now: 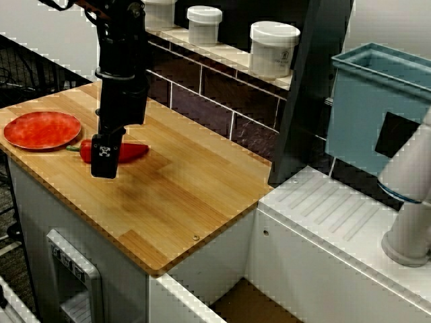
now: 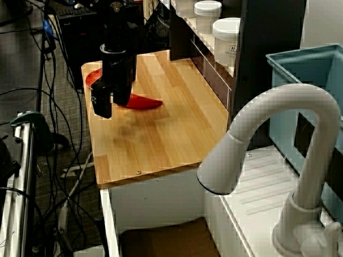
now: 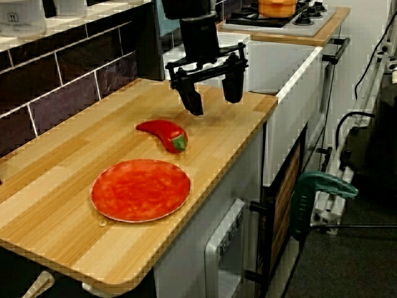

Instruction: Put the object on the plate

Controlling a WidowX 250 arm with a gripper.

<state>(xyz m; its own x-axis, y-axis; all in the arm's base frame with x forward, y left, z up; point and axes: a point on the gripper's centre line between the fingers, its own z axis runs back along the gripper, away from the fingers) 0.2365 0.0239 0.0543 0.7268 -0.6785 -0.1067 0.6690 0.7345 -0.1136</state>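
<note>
Plate-end view shows me the red pepper (image 3: 164,133) lying on the wooden bench (image 3: 80,155), just below and beside my pincer (image 3: 211,95), stem toward the red-orange plate (image 3: 141,189), which sits near it but apart. Nothing lies between pepper and plate. White lidded jars (image 1: 273,48) line the tiled ledge behind the pincer; a white faucet (image 2: 278,155) stands well apart at the sink. My pincer hangs upright beside the pepper, fingers spread, holding nothing.
</note>
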